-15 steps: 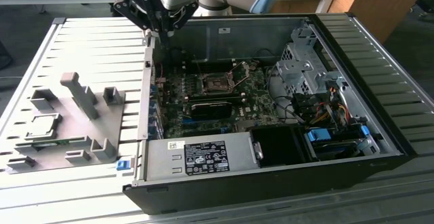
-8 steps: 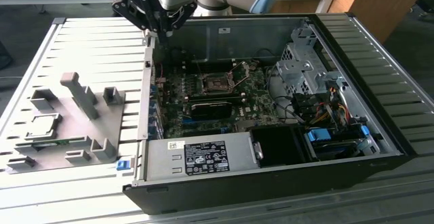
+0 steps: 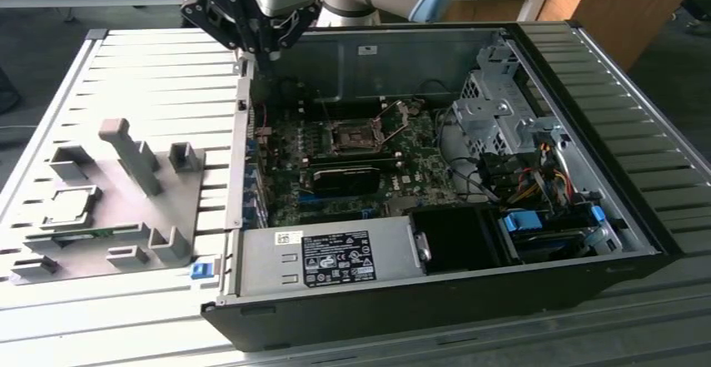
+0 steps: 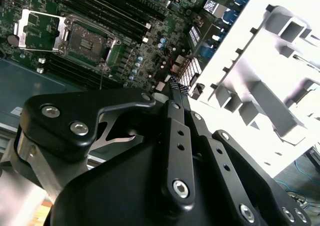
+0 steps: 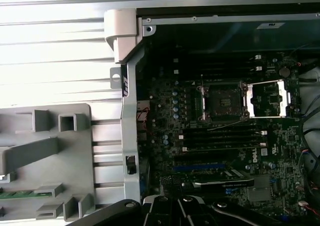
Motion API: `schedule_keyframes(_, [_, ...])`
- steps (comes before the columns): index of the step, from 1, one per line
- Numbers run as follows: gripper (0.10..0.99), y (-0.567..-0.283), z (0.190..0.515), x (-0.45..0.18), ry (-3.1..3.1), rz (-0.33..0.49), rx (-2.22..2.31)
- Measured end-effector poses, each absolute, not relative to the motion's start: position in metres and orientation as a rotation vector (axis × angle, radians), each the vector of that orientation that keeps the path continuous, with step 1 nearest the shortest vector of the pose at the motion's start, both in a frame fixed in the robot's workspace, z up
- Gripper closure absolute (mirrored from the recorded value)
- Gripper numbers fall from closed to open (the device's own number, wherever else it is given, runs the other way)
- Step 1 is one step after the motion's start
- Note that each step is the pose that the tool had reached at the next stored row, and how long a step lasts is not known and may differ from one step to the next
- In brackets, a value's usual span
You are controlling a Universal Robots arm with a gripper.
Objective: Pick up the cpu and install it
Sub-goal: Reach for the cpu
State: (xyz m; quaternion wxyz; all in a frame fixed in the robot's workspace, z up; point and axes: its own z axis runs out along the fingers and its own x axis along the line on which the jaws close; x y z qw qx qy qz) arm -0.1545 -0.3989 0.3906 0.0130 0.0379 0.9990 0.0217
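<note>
The cpu (image 3: 69, 206) lay flat in a grey holder (image 3: 116, 213) on the bench (image 3: 156, 76), at the exterior view's left, set out for an easy grasp. The gripper (image 3: 259, 49) hung just over the case (image 3: 444, 300) edge, fingers (image 4: 172, 116) clenched on nothing. Both wrist views showed the socket (image 5: 222, 101) with its plate (image 5: 267, 99) flipped open, ready to receive.

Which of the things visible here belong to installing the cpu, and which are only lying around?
For the job:
- cpu, lying on the grey tray
- open socket on the motherboard
- gripper

Lying about:
- green memory stick
- power supply
- drive cage
- expansion card
</note>
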Motion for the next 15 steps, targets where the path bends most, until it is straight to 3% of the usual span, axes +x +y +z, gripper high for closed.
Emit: schedule_keyframes(15, [0.98,-0.3989,0.3903,-0.1595,3.112,0.068,0.118])
